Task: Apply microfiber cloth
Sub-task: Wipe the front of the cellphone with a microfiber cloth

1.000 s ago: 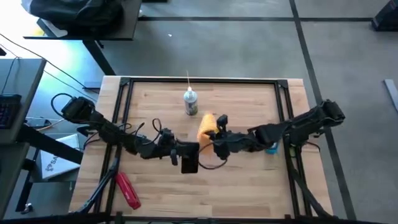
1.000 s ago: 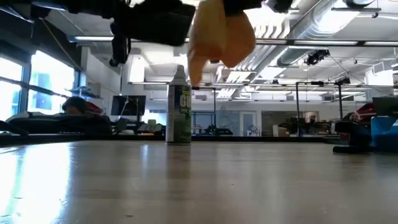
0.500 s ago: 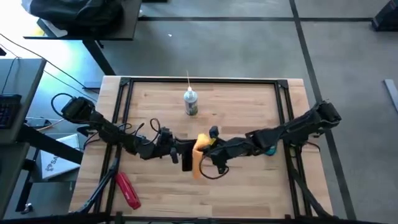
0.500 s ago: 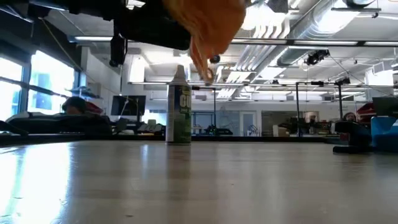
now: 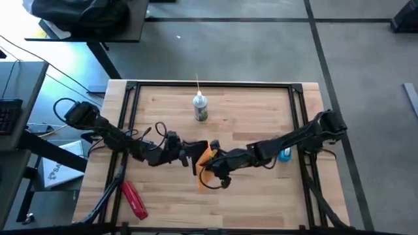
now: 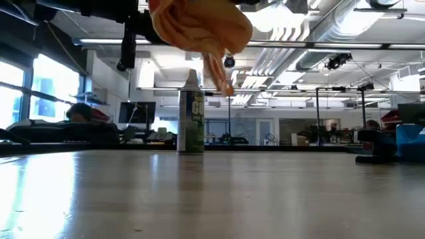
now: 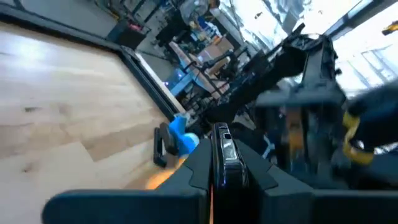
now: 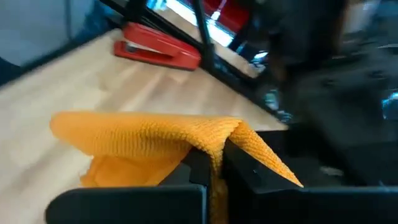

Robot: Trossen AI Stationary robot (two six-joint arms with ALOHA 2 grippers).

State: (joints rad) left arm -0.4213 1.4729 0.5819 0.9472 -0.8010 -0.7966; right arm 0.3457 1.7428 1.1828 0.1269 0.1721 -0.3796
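Two claws meet above the middle of the surface (image 5: 261,196). The right claw (image 5: 208,164) is closed on the microfiber cloth (image 5: 204,158), pinching a fold between its fingers (image 8: 239,168); the cloth hangs in the air, clear of the wood, with a corner trailing down. The left claw (image 5: 189,155) grips the black phone (image 7: 222,163) edge-up, just beside the cloth. A spray can (image 5: 200,108) stands upright farther back. A red tool (image 5: 134,198) lies near the front left corner. A blue object (image 5: 285,155) sits near the right edge.
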